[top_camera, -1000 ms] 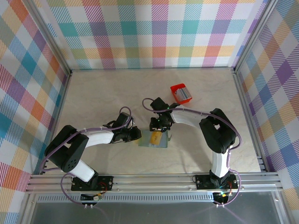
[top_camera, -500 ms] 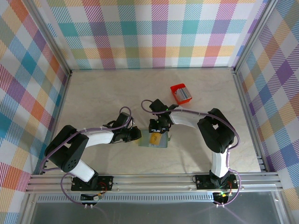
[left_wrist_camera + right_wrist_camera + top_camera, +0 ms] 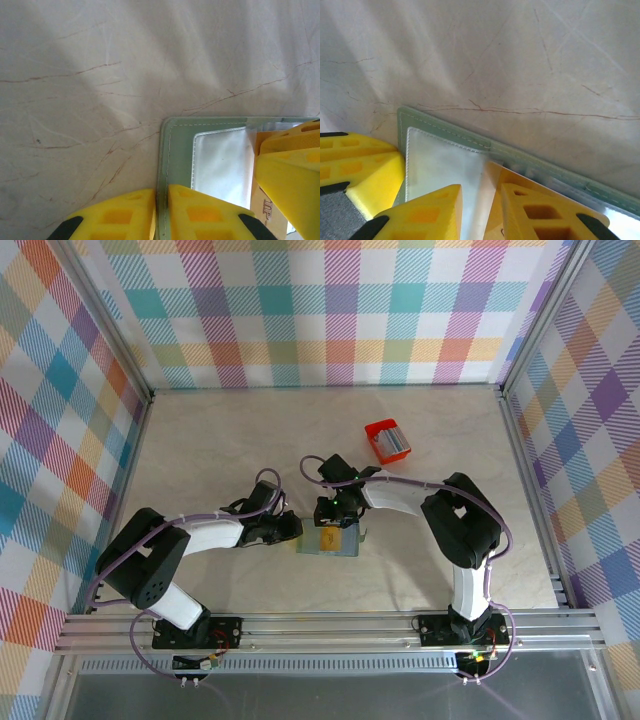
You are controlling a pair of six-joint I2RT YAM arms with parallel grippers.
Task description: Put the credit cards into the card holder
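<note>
Wallet [image 3: 345,548] lies open at mid-frame from above; the right gripper [image 3: 333,523] has slid its gold card [image 3: 327,538] slightly left over it, so insertion looks to be progressing. Left wrist view: left gripper [image 3: 161,202] pinches the wallet's edge. Right wrist view: narrow jaws sit part open over the card at the clear pocket [image 3: 440,160].

1. Open marble tabletop [image 3: 200,440] over the far half and left side.
2. Crowded at centre: left gripper [image 3: 298,532] clamped on the edge of the card holder [image 3: 345,548], right gripper [image 3: 332,530] just beside, part open over a gold card [image 3: 328,539] on it.
3. Well apart, far right of centre: small red box [image 3: 387,440].
4. Hemmed by plaid walls [image 3: 320,310] on three sides, aluminium rail [image 3: 330,625] along the near edge.
</note>
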